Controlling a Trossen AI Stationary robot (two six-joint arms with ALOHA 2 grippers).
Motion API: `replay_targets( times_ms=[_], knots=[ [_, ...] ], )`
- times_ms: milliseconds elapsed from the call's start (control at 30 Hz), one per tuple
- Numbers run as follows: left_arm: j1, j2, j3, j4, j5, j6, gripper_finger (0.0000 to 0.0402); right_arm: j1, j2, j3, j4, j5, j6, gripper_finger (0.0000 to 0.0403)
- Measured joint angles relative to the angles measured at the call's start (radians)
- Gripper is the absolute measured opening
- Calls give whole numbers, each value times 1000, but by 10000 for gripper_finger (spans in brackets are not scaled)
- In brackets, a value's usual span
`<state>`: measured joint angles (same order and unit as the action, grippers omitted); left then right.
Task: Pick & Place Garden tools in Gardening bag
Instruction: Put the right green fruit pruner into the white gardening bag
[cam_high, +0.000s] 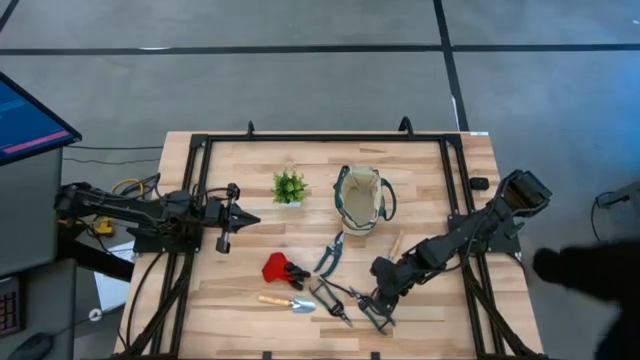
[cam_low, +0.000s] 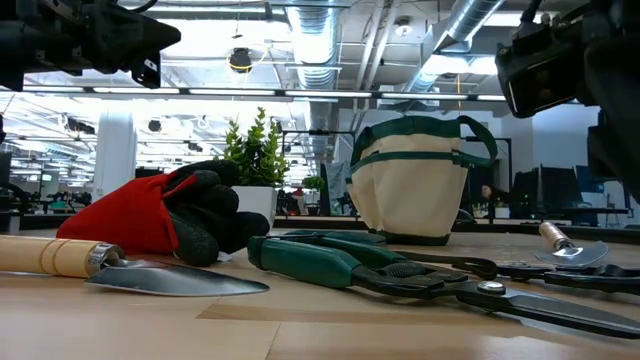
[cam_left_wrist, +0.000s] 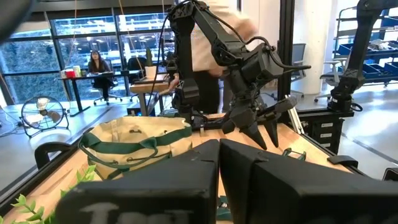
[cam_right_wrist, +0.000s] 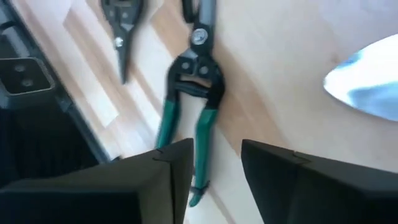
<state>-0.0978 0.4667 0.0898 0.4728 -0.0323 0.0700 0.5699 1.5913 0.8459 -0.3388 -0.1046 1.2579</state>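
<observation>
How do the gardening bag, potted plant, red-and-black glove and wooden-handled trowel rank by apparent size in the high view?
1. gardening bag
2. red-and-black glove and wooden-handled trowel: the trowel longer, the glove broader, too close to rank
3. potted plant, only slightly smaller

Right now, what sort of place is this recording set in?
Probably an open-plan lab or office: exposed ceiling ducts, a person at a desk by large windows, and blue storage bins behind the wooden table.

Pale wooden table (cam_high: 420, 190), matt; canvas bag (cam_high: 360, 198); shiny metal trowel (cam_low: 150, 275) with smooth wood handle.
</observation>
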Motion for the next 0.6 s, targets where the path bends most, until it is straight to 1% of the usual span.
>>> replay_targets(
  times_ms=[267,500,600],
  knots=[
    [0,0,0,0,2,0,3,55,0,-1,6,61,45,109],
    [0,0,0,-1,2,0,3,102,0,0,38,140,156,108],
    [0,0,0,-1,2,0,3,130,0,6,26,183,192,108]
  ],
)
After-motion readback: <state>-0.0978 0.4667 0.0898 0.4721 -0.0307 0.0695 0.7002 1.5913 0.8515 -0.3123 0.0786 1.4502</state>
